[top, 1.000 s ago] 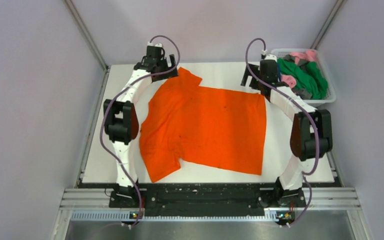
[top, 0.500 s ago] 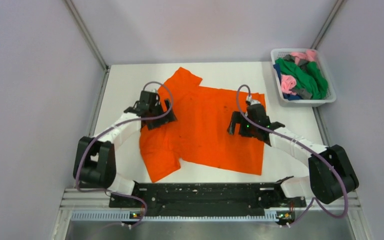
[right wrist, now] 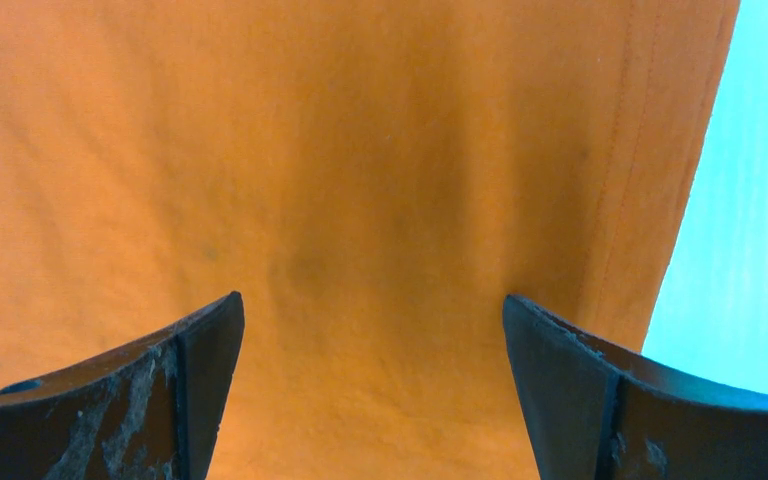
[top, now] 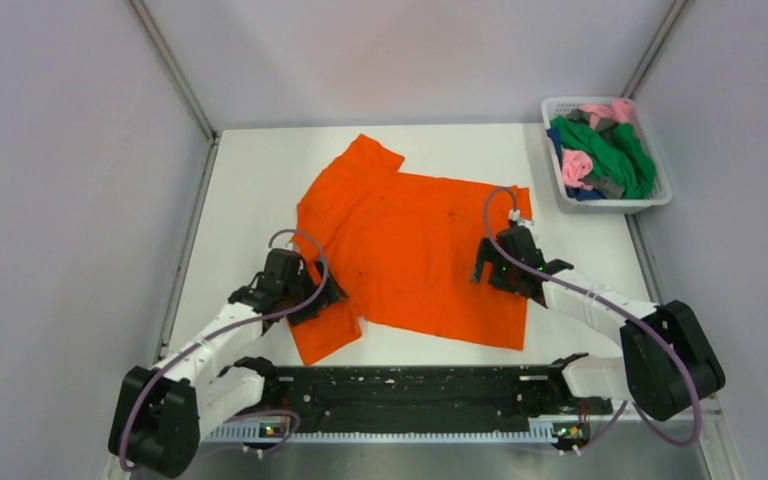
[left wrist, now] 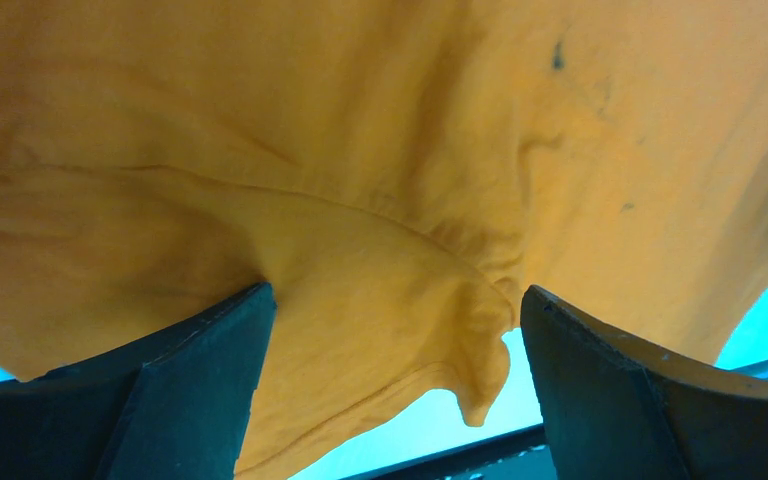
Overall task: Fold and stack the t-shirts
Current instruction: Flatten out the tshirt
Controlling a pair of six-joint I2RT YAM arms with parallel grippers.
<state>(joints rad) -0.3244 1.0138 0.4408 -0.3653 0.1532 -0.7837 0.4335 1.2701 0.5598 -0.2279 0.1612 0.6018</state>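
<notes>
The plain bright orange cloth t-shirt (top: 415,250) shows a few small dark specks. The white plastic mesh basket (top: 615,206) holds crumpled cloth shirts (top: 610,150) in green, pink, blue and grey. The flat tabletop (top: 250,190) is white.

Bright, even light, soft shadows; wrist views show a colour cast.

We see the orange shirt (top: 415,250) spread flat and unfolded mid-frame, sleeves pointing upper centre and lower left. The other shirts (top: 605,150), green, pink, blue, grey, lie crumpled together upper right.
</notes>
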